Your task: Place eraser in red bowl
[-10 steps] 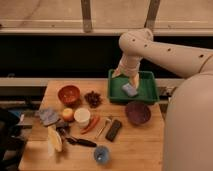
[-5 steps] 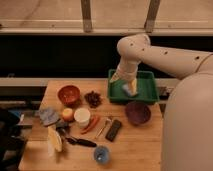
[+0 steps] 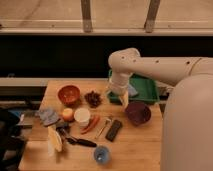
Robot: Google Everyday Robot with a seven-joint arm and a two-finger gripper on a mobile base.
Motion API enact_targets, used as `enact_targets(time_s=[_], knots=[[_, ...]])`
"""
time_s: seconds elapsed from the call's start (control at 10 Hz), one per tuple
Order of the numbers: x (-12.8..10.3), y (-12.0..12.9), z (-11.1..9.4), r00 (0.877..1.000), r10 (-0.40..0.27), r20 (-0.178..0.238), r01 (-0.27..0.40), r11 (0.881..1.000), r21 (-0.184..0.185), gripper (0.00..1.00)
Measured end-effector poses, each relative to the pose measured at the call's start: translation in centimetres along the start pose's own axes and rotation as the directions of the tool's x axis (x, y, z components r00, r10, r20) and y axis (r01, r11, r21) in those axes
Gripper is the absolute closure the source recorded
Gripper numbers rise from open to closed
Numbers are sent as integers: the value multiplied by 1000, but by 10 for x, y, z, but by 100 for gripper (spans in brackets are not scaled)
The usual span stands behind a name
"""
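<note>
Gripper (image 3: 122, 99) hangs off the white arm, pointing down over the front-left corner of the green tray (image 3: 147, 90), above the table (image 3: 142, 147). Jaws spread wide, nothing between them, nothing held. Eraser (image 3: 114, 130) lies flat on the table, nearer the camera than the jaws and a touch to picture-left of them, apart from them, untouched. Red bowl (image 3: 69, 94) sits well to picture-left of the jaws, about level with them, and looks empty inside. Dark clump of something (image 3: 93, 98) sits between the jaws and the red bowl; can't tell what it is. Purple bowl (image 3: 138, 112) is just picture-right of the jaws and a bit nearer the camera. Pale blue lump (image 3: 132, 90) lies in the tray just behind the jaws, partly hidden by the arm. White cup (image 3: 81, 116) is picture-left of the eraser. Blue cup (image 3: 102, 154) stands far from the jaws, past the eraser, at the table's near edge. Black-handled tool (image 3: 82, 142) lies picture-left of the blue cup.
</note>
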Motion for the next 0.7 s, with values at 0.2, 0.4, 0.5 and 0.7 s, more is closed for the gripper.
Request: enact_targets(time_s=[0.2,0.4,0.5,0.7], knots=[[22,-7,26,997,-17,-75,18,1000,19,20],[36,-8,36,994,-33,-106,37,999,35,20],[36,-9,37,994,-32,-107,36,999,37,20],[35,-10,36,994,-30,-107,34,999,37,20]])
